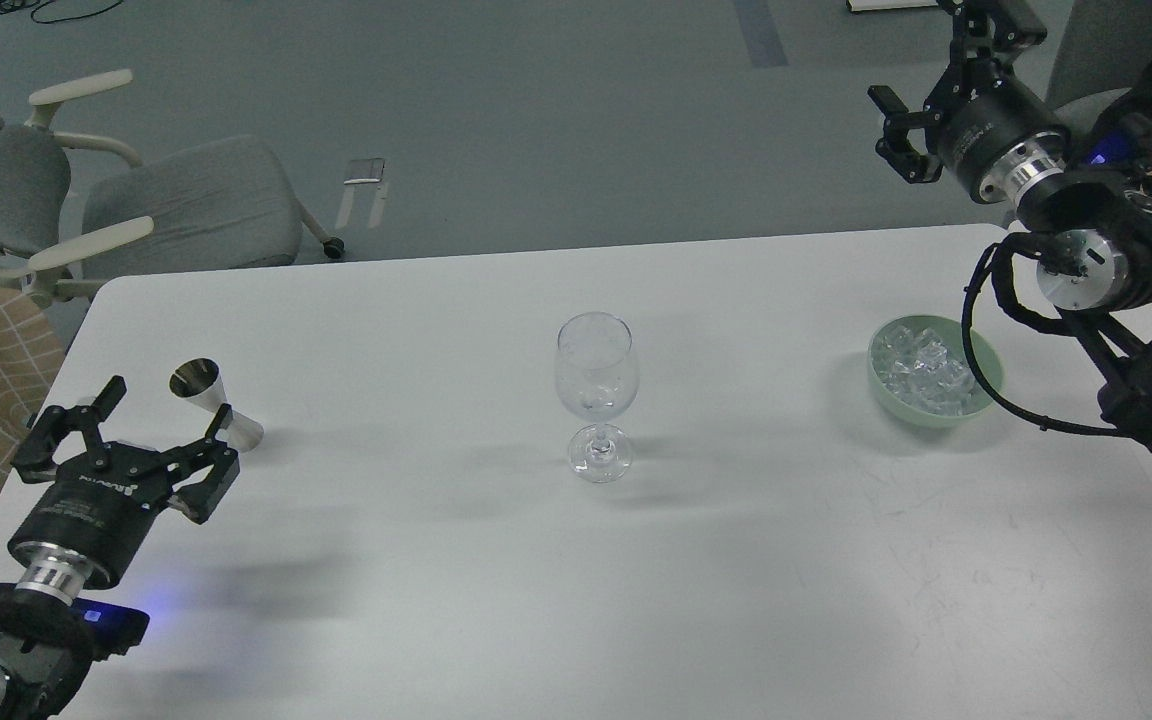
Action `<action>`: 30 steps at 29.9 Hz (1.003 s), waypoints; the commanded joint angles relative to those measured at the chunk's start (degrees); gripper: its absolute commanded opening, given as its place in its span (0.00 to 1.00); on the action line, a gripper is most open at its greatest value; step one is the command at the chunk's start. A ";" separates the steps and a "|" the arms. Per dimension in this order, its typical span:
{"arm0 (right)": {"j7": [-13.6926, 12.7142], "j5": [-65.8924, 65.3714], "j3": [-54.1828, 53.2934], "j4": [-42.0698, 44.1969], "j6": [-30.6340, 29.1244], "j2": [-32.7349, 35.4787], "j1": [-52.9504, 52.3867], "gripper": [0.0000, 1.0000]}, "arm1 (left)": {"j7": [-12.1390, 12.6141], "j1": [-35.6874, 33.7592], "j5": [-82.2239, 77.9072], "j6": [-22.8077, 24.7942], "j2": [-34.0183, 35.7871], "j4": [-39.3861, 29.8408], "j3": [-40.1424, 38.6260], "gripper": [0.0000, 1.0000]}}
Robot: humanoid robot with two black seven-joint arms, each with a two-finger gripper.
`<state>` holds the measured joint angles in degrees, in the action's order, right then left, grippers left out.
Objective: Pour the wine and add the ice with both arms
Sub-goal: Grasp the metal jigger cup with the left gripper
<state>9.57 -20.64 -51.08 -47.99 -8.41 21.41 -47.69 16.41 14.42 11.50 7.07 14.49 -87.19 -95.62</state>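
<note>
The glass [595, 395] stood upright at centre, ice [924, 366] filled the bowl [984, 375] at right, and left gripper [161, 422] and right gripper [941, 75] fingers were apart, their lettering unreadable.

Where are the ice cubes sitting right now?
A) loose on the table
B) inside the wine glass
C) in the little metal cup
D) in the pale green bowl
D: the ice cubes are heaped in the pale green bowl on the table's right side, while the wine glass in the middle looks empty.
</note>
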 commanded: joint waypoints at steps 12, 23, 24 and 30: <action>-0.17 -0.10 0.01 0.09 0.77 0.04 0.75 1.00 | -0.94 -10.64 -5.78 0.57 -6.75 16.96 -2.81 0.98; -0.17 -0.10 1.86 0.00 1.65 0.04 0.66 1.00 | -1.12 -16.88 -6.05 4.09 -7.19 28.12 -3.34 0.98; -0.17 -0.10 1.86 0.00 1.65 0.04 0.66 1.00 | -1.12 -16.88 -6.05 4.09 -7.19 28.13 -3.34 0.98; -0.17 -0.10 1.86 0.09 1.73 0.04 0.58 1.00 | -3.83 -20.57 -7.80 4.27 -7.19 31.90 -2.81 0.98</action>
<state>9.40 -20.75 -49.22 -47.95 -6.70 21.46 -47.10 14.30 -4.66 5.13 11.24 7.29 -56.70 -98.61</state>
